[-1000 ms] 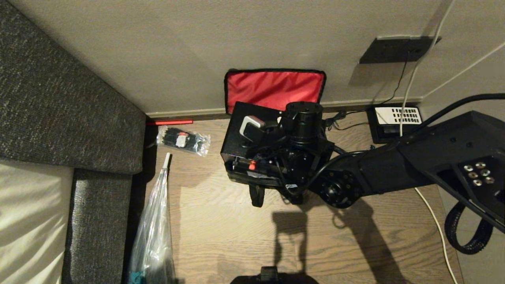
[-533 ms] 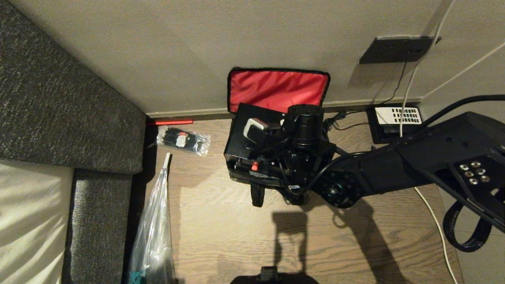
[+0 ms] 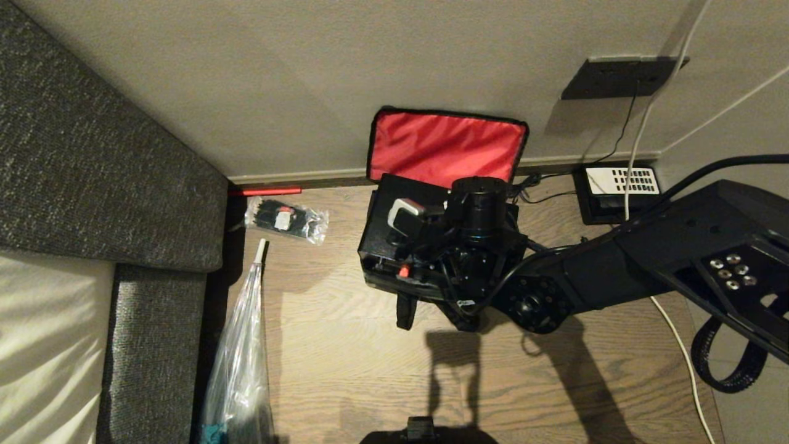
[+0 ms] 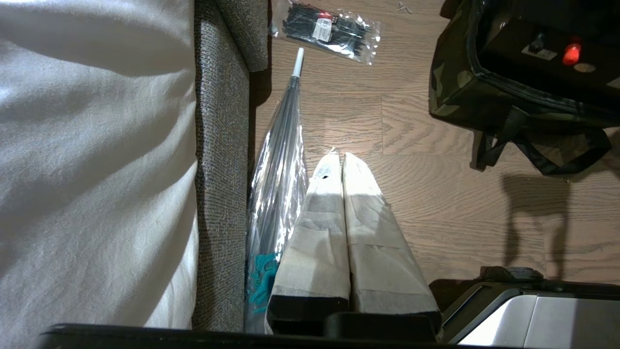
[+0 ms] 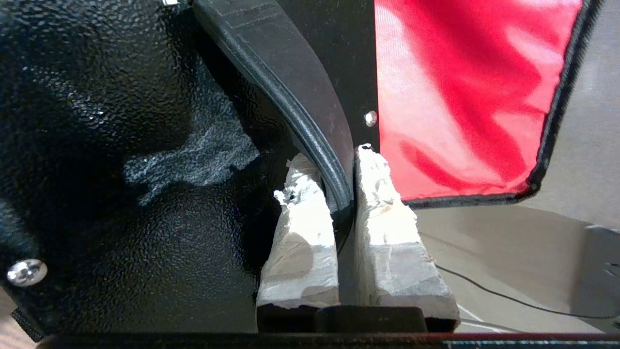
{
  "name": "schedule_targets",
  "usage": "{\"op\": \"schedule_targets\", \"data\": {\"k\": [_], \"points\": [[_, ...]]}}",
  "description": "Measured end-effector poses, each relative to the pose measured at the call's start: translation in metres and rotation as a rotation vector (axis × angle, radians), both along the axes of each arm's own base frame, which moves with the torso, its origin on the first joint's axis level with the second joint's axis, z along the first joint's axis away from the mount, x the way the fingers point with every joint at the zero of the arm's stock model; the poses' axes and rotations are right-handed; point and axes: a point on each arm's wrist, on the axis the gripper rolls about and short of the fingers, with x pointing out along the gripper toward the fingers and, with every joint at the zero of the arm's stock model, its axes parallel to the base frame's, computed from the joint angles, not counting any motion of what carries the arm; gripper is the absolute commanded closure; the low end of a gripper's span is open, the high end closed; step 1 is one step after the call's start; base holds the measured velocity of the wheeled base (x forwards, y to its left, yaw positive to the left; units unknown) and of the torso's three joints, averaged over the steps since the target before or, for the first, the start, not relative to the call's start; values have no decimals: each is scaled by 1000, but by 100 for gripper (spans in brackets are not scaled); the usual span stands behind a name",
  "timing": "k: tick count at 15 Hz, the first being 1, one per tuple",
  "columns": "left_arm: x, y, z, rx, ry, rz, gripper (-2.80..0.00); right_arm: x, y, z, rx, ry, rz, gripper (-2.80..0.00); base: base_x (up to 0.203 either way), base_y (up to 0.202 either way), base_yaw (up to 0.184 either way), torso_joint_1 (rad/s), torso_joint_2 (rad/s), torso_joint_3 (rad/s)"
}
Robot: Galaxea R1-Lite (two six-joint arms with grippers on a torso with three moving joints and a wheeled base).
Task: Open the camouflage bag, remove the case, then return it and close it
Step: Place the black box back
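Observation:
The camouflage bag (image 4: 455, 87) stands open on the wood floor against the wall, its red-lined lid (image 3: 447, 148) leaning back on the wall. The black case (image 3: 385, 216) sits in it, with a small red light (image 4: 571, 52) on its front. My right arm reaches over the bag from the right. My right gripper (image 5: 334, 167) is shut on a curved black handle (image 5: 290, 92) of the case (image 5: 121, 194), with the red lining (image 5: 460, 97) just behind. My left gripper (image 4: 339, 157) hangs shut and empty over the floor, well to the left of the bag.
A clear packet of black items (image 3: 286, 219) lies left of the bag. A plastic-wrapped umbrella (image 3: 240, 370) lies along the grey sofa (image 3: 92, 154). A black telephone (image 3: 619, 191), cables and a wall socket (image 3: 616, 77) are to the right.
The bag, its red lid and the case have shifted to the right along the wall together with my right gripper. The packet and umbrella have not moved.

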Motion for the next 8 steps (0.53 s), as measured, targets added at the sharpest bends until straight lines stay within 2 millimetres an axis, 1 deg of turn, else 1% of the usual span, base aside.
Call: {"op": "schedule_targets", "data": {"k": [3,8], "points": [[0,0,0,0,0,0,0,3,4,-8,4,6,20,0,0,0,0,0,0,0],[0,0,0,1,0,0,0,14,9,-29,25,28,16,0,0,0,0,0,0,0]]}}
